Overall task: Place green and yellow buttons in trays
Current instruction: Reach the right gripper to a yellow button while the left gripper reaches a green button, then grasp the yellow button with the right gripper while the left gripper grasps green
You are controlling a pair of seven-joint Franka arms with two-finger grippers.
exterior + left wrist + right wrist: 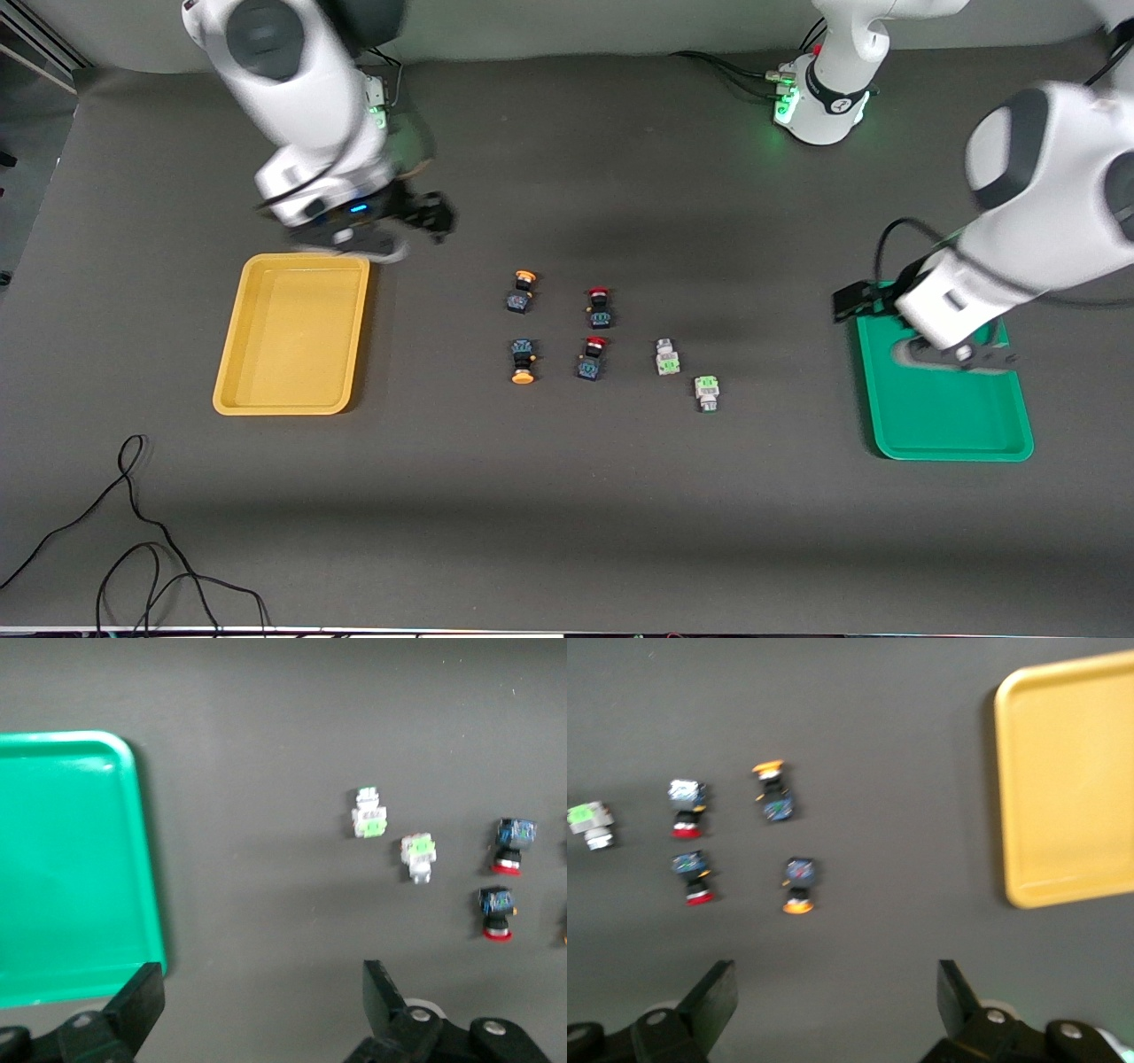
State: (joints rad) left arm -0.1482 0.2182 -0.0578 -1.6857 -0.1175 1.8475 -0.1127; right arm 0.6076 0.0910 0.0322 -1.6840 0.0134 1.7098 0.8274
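Presently left gripper (pixel 257 1005) released over green tray (pixel 952 434); right gripper (pixel 837 1005) released near yellow tray (pixel 292 399).

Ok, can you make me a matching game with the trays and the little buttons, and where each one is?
Things:
1. yellow tray
2. green tray
3. red buttons
4. green buttons

Places:
A. under the open left pincer
B. between the yellow buttons and the green buttons
C. at the right arm's end of the table, by the open right pincer
D. between the red buttons and the green tray

Pairs: 1-C, 2-A, 3-B, 4-D
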